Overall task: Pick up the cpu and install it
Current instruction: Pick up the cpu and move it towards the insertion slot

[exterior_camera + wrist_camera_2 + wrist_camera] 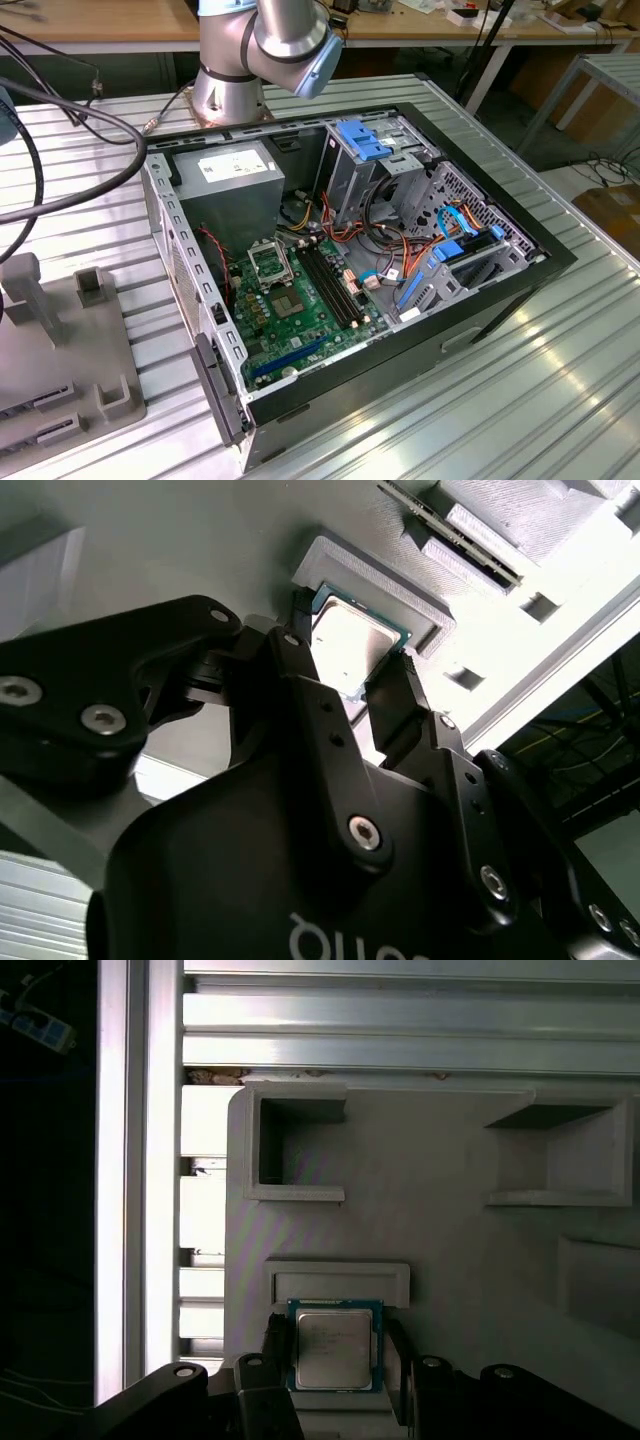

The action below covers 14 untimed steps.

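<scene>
I stand on a big ribbed metal table (560, 380). On it lies an open computer case (480, 310) with a green board (300, 320) inside. My grey arm (270, 40) rises from the table just behind the case. A flat grey holder (60, 360) with little walls and pockets sits toward the exterior view's left, well apart from the case. In both wrist views my black claw (336, 1332) (350, 635) is down at this holder. It is pulled in narrow and holds the cpu (334, 1346) (350, 645). One of my fingers (278, 1335) (320, 710) is on each side, and each looks pressed against an edge. The cpu is small and square, with a shiny grey middle. It lies flat in a shallow pocket of the holder, right in the middle of my claw.
</scene>
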Tool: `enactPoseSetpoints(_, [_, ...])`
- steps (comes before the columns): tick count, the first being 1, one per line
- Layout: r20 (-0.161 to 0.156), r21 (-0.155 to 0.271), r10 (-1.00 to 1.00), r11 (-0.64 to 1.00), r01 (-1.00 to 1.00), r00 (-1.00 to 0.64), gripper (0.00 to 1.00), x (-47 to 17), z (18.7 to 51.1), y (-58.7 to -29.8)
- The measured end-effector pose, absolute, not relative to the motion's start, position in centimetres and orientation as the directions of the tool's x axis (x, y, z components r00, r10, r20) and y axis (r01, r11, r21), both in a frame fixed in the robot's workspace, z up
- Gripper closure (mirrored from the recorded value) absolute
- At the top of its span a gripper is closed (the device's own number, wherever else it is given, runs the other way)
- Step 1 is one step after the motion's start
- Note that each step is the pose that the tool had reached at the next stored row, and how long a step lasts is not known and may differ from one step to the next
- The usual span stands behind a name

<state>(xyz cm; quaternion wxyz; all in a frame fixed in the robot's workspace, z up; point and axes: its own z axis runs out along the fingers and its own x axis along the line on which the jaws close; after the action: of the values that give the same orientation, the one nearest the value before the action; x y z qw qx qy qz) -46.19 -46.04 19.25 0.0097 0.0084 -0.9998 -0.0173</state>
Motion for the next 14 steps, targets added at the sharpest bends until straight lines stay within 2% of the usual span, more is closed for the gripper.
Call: enactPoseSetpoints(14, [0.027, 0.035, -0.012, 0.999, -0.011, -1.000, 0.53, -46.03, 20.10, -46.05])
